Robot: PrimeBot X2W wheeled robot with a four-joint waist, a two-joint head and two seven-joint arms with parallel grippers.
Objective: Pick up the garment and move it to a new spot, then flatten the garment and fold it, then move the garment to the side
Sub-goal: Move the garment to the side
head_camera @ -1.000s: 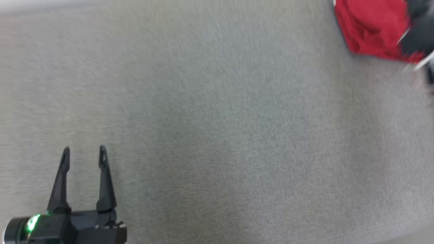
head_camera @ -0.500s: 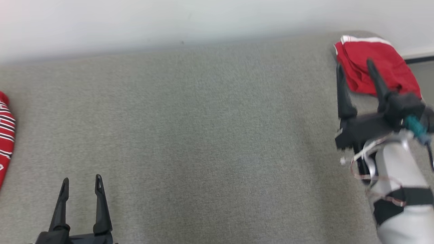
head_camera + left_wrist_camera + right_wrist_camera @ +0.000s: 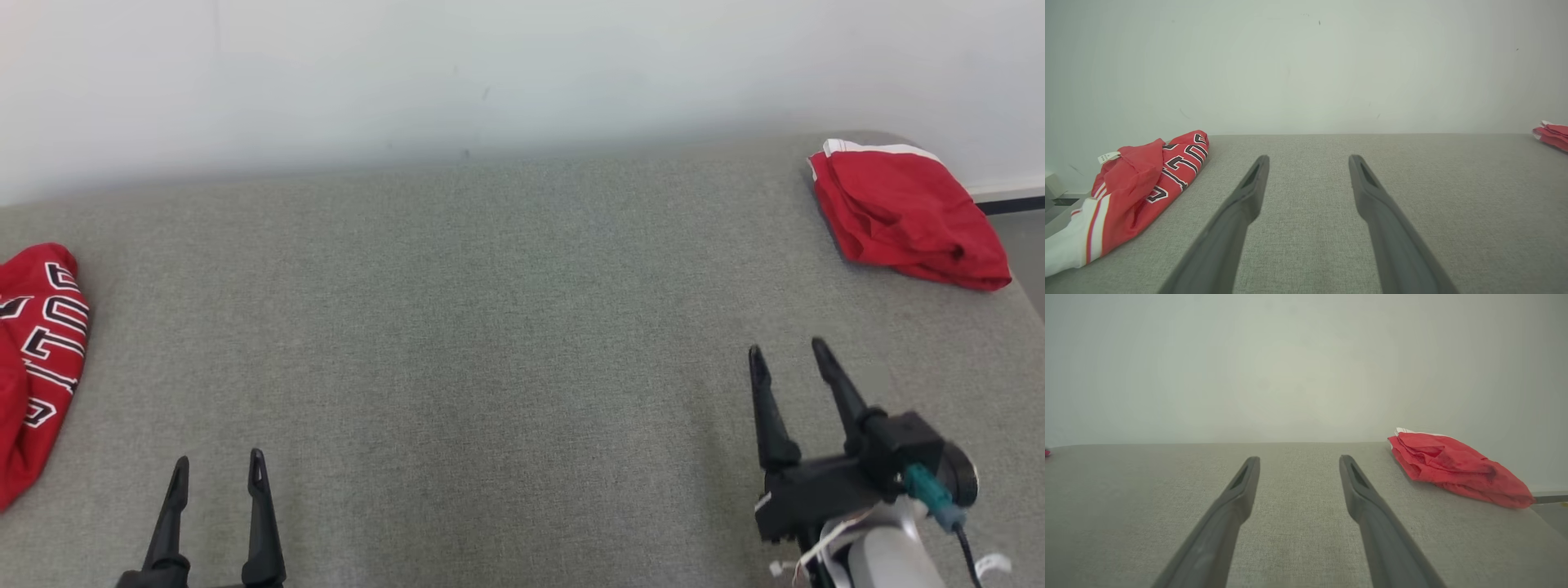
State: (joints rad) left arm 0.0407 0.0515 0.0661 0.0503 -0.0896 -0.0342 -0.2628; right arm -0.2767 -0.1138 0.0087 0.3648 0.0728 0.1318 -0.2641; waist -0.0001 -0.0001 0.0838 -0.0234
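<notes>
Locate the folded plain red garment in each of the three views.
Head view: folded red garment upper right, at the far corner of the grey surface.
Left wrist view: a sliver at the far right edge.
Right wrist view: right of centre, on the surface.
Shared landmark: the pale wall behind.

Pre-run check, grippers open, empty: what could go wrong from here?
Two red garments: the lettered garment at the left edge and the folded garment at the right corner; the wrong one may get picked. The folded garment lies close to the edge of the grey surface; a nudge from the right gripper could push it off.
</notes>
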